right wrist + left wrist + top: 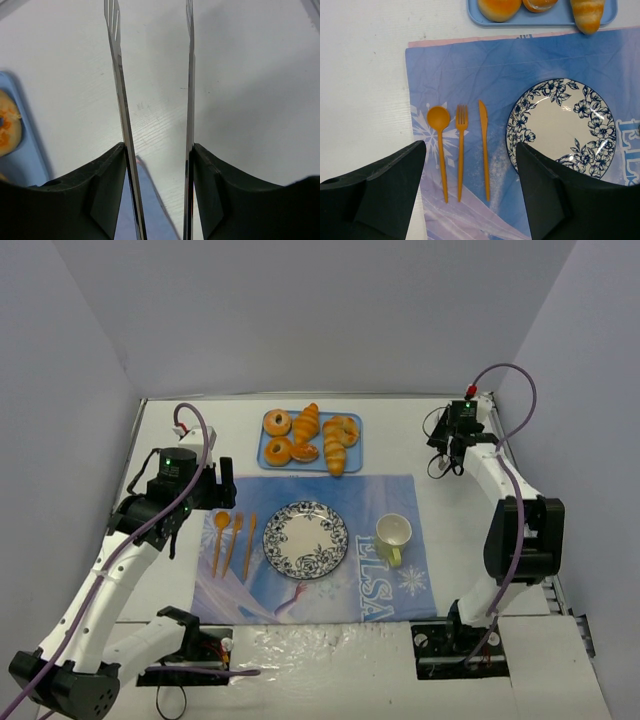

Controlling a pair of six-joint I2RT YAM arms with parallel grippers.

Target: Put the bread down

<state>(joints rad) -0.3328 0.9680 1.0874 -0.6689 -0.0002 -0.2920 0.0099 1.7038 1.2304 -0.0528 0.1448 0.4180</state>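
Note:
Several breads, a donut (277, 422) and croissants (335, 452) among them, lie on a blue tray (354, 458) at the back. A blue-flowered plate (306, 539) sits empty on the placemat. My left gripper (222, 483) is open and empty above the orange cutlery (461, 145), left of the plate (560, 127); the tray's front edge (545, 21) shows with bread (499, 7) at the top of the left wrist view. My right gripper (446, 462) at the back right is shut on metal tongs (118, 75), whose blades stand apart over the bare table, right of the tray (25, 150).
A blue printed placemat (380, 585) covers the table's middle. A pale yellow mug (394, 536) stands right of the plate. An orange spoon (439, 130), fork and knife (484, 145) lie left of the plate. White walls close in the table.

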